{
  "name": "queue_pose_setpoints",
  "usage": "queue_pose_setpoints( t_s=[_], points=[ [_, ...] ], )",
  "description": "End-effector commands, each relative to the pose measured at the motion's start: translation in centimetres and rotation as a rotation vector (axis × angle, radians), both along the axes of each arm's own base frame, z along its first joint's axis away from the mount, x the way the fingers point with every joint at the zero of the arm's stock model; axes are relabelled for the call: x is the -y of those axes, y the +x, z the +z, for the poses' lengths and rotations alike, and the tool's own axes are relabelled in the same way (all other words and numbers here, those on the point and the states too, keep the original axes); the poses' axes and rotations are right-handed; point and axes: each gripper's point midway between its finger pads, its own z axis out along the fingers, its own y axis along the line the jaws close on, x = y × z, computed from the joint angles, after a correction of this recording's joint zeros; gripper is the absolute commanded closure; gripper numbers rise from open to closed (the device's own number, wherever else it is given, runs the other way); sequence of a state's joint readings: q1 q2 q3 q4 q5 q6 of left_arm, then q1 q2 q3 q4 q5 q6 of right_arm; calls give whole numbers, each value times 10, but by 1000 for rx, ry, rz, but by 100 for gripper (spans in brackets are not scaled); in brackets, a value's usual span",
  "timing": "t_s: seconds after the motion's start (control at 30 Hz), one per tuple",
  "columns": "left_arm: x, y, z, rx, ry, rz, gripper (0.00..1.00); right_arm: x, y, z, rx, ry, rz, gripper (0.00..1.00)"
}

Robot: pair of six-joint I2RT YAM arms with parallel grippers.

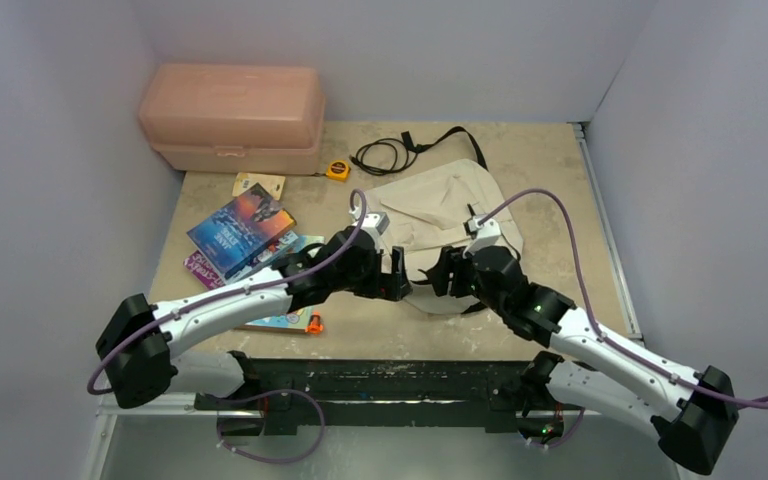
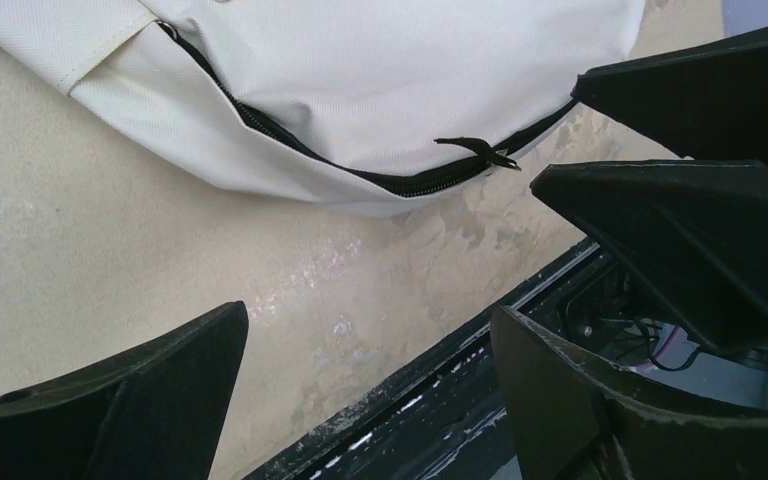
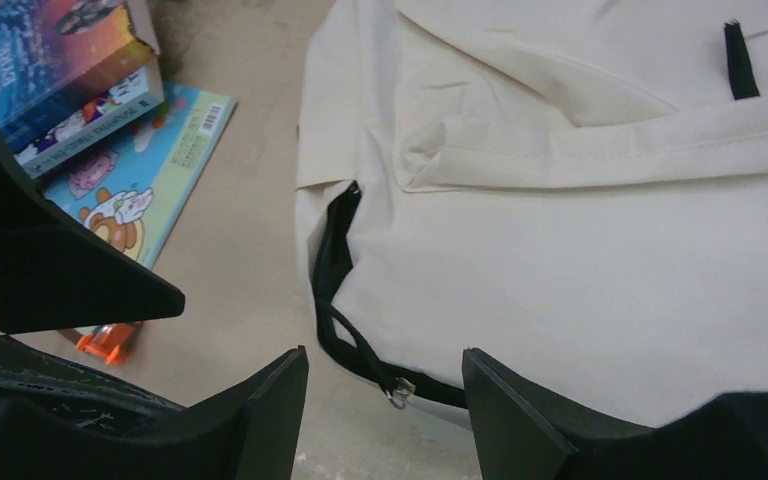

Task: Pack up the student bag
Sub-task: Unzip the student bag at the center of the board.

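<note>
From above, the bag (image 1: 440, 215) lies flat in the middle of the table (image 1: 540, 150). My left gripper (image 1: 400, 275) and right gripper (image 1: 445, 275) face each other at its lower edge. Books (image 1: 242, 235) lie left of centre, and a pink box (image 1: 230, 118) sits upper left.

In my left wrist view, my jaws stand wide apart over bare table. The bag runs along the top of the frame, its zipper pull (image 2: 475, 150) right of centre.

In my right wrist view, my jaws are apart and grip nothing. The pull lies low in the frame between them.
</note>
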State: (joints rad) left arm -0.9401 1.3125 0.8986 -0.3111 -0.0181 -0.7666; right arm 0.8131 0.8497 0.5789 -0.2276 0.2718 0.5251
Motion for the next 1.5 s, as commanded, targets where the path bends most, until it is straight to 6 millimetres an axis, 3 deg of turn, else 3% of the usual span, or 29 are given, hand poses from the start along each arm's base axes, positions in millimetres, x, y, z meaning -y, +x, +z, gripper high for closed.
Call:
queue_pose_setpoints(
  t_s=[0.0,0.27,0.43,0.63,0.77,0.87,0.93,1.1,1.23,1.47],
  points=[
    [-6,-3,23,39,-75,22,8,-25,1,40,109,12,170,37],
    [-20,-14,24,29,-99,41,6,-29,23,20,56,-156,139,42],
    [-28,-18,25,33,-99,53,6,-31,25,5,43,-213,132,49],
    [-24,-20,23,18,-106,38,6,-33,23,-10,33,-259,118,53],
    [-17,-18,20,4,-113,38,6,-32,25,-17,28,-318,71,65],
    [-11,-16,17,-6,-119,29,6,-29,24,-17,33,-323,33,83],
    [-5,-16,18,-9,-134,11,6,-25,24,-14,39,-292,-3,100],
    [10,-8,21,78,-118,-80,5,-18,17,8,60,-162,-59,100],
    [25,-3,20,241,-47,-218,5,-30,6,15,47,-34,-18,100],
    [26,27,34,447,132,-108,7,-27,1,17,19,-20,-26,100]
  ],
)
